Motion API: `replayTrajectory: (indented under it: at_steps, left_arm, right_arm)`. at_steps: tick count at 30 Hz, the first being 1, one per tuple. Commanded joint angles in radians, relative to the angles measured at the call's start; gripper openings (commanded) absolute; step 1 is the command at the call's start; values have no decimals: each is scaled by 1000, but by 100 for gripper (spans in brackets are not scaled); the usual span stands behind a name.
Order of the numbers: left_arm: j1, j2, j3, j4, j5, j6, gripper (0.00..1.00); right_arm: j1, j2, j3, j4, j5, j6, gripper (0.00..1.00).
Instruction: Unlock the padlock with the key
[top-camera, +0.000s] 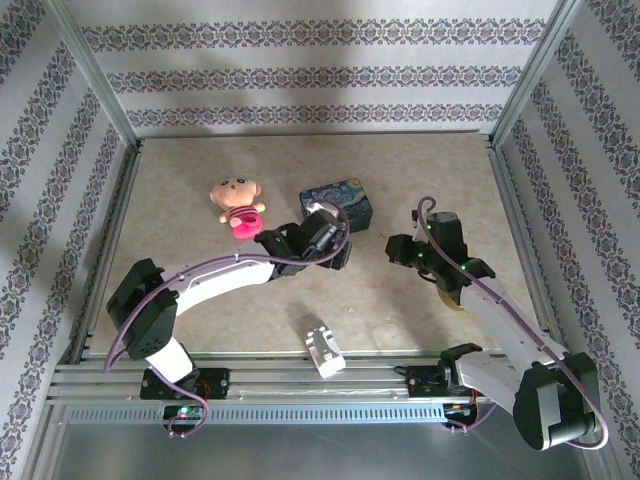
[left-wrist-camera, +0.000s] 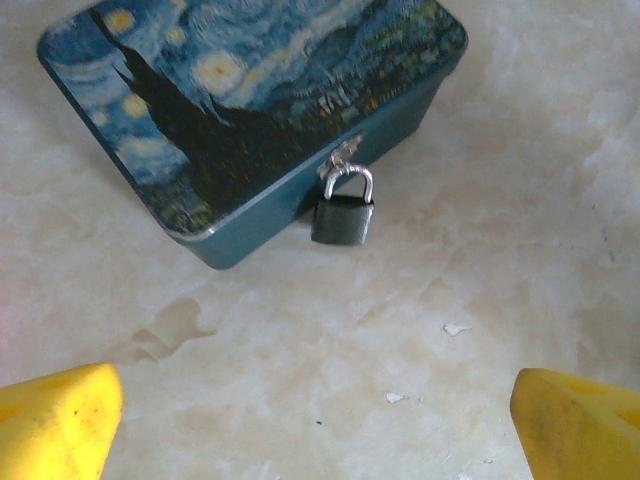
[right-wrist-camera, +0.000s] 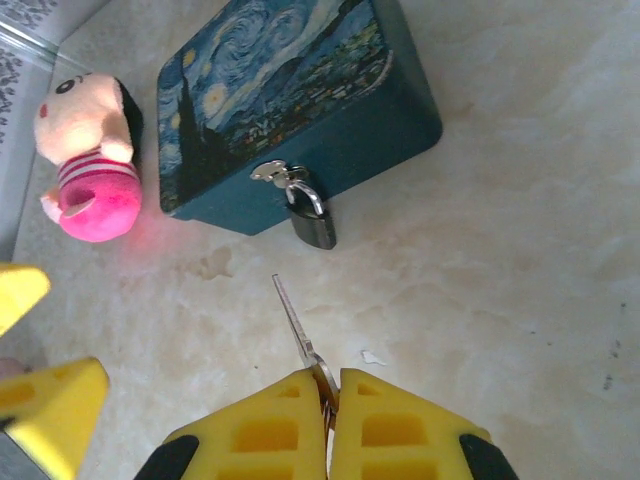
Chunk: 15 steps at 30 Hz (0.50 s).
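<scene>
Padlock (left-wrist-camera: 342, 218) on tin (left-wrist-camera: 250, 90); key (right-wrist-camera: 297, 325), bow hidden inside pinching right tool (right-wrist-camera: 331, 380); left tool (left-wrist-camera: 318, 425) spread wide, tips cropped.

My left arm (top-camera: 215, 278) and right arm (top-camera: 500, 335) are smooth white shells linked by chunky black joint housings, and a thin purple cable loops along each from base to wrist. My left jaws carry plain bright yellow pads (left-wrist-camera: 58, 422), seen at the bottom corners of the frame. My right jaws' yellow pads (right-wrist-camera: 262, 432) are moulded with square recesses and backed in black.
</scene>
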Motion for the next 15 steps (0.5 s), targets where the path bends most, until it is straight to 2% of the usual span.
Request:
replayTrajectory:
  at_steps: [1, 8, 15]
  left_arm:
    - [-26, 49, -21, 75, -111, -51, 99]
    - [-83, 161, 22, 98, -167, -75, 99]
    - [-88, 275, 108, 79, -150, -113, 99]
  right_arm:
    - [-18, -27, -27, -17, 56, -12, 0]
    - [-59, -29, -44, -7, 45, -9, 0]
    - [-88, -45, -62, -4, 63, 7, 0]
